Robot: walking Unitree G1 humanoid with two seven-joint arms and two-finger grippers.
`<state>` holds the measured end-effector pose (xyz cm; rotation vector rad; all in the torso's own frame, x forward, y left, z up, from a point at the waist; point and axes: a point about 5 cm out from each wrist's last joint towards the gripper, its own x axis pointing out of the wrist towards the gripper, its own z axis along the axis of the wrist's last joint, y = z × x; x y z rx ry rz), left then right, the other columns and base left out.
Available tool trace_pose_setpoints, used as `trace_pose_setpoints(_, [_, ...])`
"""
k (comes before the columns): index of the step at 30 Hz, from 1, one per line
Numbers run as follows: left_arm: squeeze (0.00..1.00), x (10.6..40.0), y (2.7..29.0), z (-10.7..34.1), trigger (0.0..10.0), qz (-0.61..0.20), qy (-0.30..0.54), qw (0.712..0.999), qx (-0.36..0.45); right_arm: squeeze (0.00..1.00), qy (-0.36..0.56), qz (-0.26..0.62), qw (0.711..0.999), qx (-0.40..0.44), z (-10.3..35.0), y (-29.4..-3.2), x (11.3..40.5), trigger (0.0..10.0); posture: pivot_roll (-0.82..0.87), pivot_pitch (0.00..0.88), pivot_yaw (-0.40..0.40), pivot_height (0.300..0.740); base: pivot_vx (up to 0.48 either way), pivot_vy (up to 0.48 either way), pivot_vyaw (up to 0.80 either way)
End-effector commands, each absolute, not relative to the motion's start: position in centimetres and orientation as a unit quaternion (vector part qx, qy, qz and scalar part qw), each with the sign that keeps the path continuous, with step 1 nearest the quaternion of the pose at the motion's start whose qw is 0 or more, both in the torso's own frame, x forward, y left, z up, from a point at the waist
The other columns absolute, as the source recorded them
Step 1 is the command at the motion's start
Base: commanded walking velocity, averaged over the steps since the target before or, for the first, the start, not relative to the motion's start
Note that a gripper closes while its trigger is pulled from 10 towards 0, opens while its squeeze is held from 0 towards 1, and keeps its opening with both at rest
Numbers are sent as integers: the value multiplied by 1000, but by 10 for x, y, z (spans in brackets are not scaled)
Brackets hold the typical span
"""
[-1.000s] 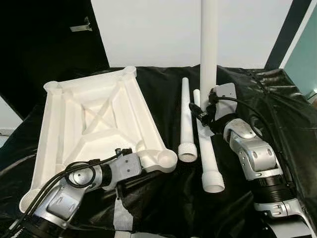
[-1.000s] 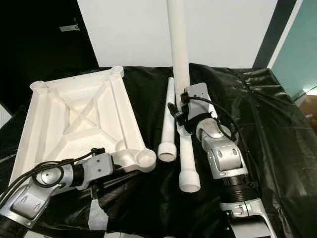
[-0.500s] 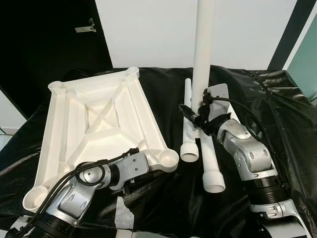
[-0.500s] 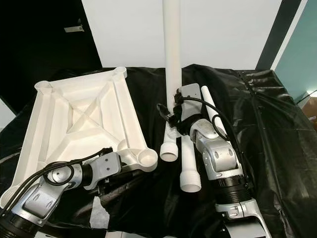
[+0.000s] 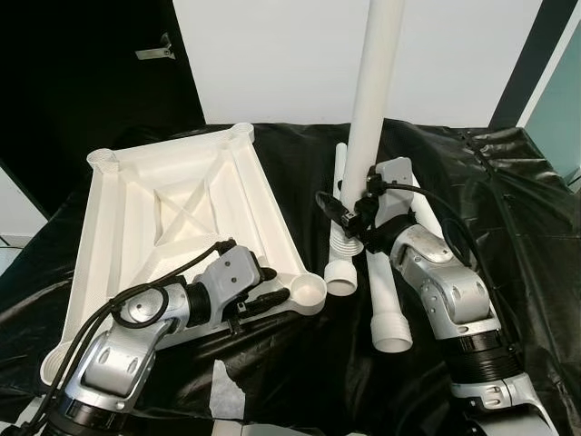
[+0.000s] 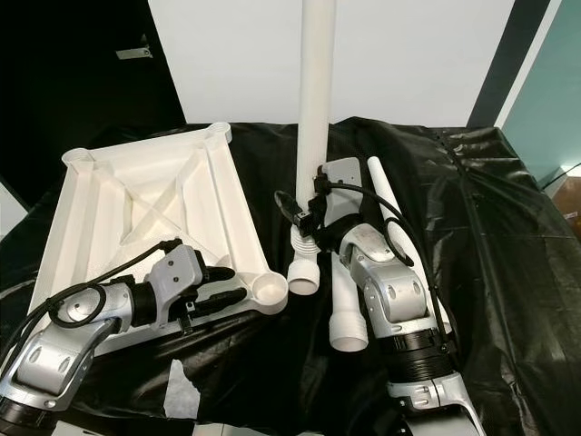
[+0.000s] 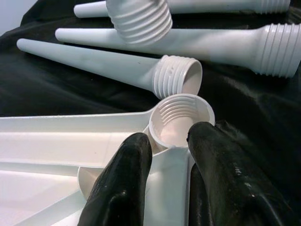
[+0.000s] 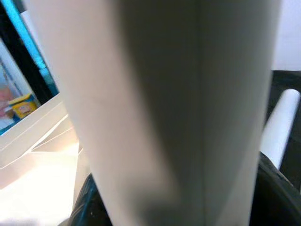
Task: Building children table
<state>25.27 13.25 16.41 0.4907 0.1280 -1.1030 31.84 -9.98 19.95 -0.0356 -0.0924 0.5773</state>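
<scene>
- Tabletop [image 5: 172,209] lies underside-up; left gripper [image 7: 167,155] pinches its rim just behind the near socket [image 7: 181,117], steadying it.
- Right gripper [image 5: 359,218], seemingly clenched, holds the upright leg [image 5: 377,100] beside that socket, ready for threading.

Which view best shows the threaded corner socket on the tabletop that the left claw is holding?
The left wrist view: the socket sits close up, inner threads visible, between the left claw's fingers. Both eye views show it small at the tabletop's near corner; the right wrist view shows the held leg.
</scene>
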Motion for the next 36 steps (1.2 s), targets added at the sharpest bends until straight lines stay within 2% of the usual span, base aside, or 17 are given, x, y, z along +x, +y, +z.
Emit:
trace_pose_setpoints(1, [0, 255, 135, 170, 10000, -507, 43, 829, 231, 0, -67, 301, 951, -25, 205, -95, 315, 10000, 3, 0, 32, 740, 0, 0, 0])
trace_pose_setpoints(5, [0, 256, 135, 172, 10000, -498, 31, 838, 223, 0, -72, 308, 948, -32, 205, -93, 313, 10000, 2, 0, 33, 740, 0, 0, 0])
trace_pose_setpoints(9, [0, 261, 135, 174, 10000, -468, 13, 858, 212, 0, -79, 329, 940, -43, 202, -85, 307, 10000, 0, 0, 33, 740, 0, 0, 0])
trace_pose_setpoints(16, [0, 267, 140, 169, 10000, -435, 27, 877, 200, 0, -81, 353, 931, -46, 195, -75, 300, 10000, 4, 0, 28, 740, 0, 0, 0])
trace_pose_setpoints(25, [0, 266, 145, 163, 10000, -419, 33, 887, 190, 0, -78, 373, 923, -43, 187, -64, 294, 10000, 16, 0, 17, 740, 0, 0, 0])
trace_pose_setpoints(36, [0, 249, 148, 159, 10000, -419, 23, 897, 139, 0, -76, 383, 920, -35, 179, -56, 290, 10000, 38, 0, -2, 740, 0, 0, 0])
